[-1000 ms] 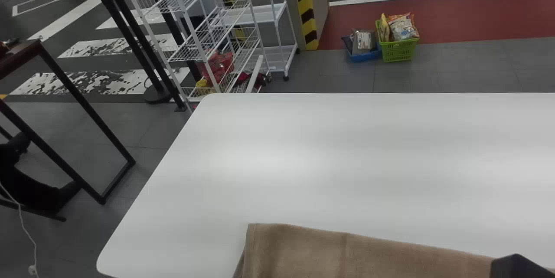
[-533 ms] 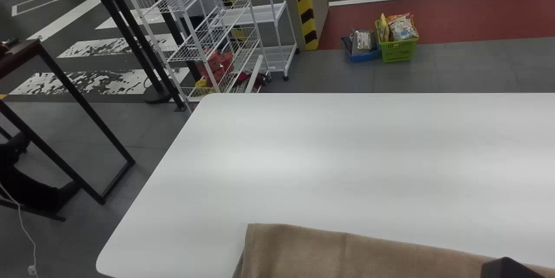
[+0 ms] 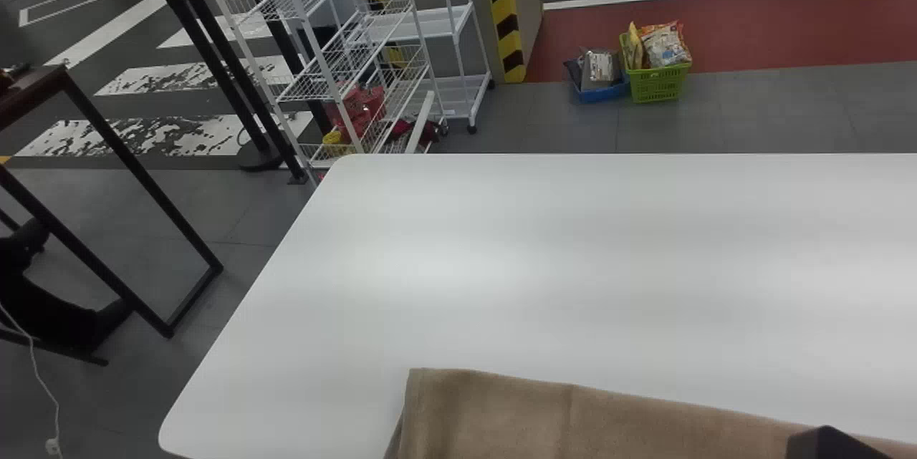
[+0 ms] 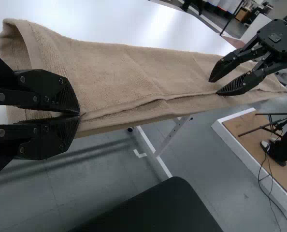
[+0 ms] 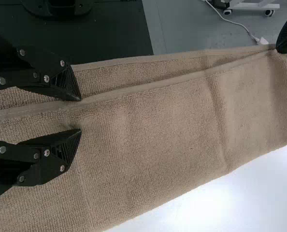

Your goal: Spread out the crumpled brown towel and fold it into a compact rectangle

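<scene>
Left wrist view: my left gripper (image 4: 79,115) is clamping its fingers together on the brown towel (image 4: 119,72), at the hem near one end. My right gripper (image 3: 831,445) is sitting at the head view's bottom edge, toward the right. In the right wrist view, this right gripper (image 5: 80,115) is keeping its fingers apart; one fingertip is lying at the hem, the other is sitting over the upper layer, and I cannot tell whether it is pressing down.

Between my grippers the towel is lying as a long folded strip on the white table (image 3: 544,266), its two long hems running nearly together along my side. It is following the near table edge, with grey floor (image 4: 100,179) dropping away just past it, so I am having little tabletop there. Forward, the white surface is stretching well out to the far edge, giving me room. Leftward, the slanting table edge is running well apart from the towel's end.
</scene>
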Robot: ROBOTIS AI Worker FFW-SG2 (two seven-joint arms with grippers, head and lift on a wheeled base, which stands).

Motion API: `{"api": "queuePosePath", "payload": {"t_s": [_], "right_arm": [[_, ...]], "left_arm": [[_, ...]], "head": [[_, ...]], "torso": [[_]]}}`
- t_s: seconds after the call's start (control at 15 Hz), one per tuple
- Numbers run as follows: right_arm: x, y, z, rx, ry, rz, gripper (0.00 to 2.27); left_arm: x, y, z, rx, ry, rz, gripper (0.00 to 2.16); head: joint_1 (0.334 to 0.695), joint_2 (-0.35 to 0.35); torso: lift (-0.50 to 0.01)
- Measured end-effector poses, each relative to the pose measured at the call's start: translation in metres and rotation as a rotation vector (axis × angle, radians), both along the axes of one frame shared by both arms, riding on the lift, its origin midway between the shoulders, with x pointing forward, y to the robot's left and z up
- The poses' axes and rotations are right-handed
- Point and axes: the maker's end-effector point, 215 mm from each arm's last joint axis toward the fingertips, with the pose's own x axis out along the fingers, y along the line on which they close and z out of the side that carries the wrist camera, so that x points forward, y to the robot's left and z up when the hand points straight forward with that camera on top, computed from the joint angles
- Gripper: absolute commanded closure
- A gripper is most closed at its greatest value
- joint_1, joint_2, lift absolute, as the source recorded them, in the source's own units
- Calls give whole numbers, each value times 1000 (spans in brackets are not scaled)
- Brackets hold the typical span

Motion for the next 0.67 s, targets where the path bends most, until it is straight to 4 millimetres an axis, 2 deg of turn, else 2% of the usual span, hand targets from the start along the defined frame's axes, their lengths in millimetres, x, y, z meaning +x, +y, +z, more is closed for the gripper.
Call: {"api": "queuePosePath", "payload": {"t_s": [0.67], "right_arm": [[2, 1, 6, -11, -6, -50, 758]], "left_arm": [[-1, 3, 0, 4, 1, -3, 1021]], "head": [[695, 350]], "torso": [[-127]]}}
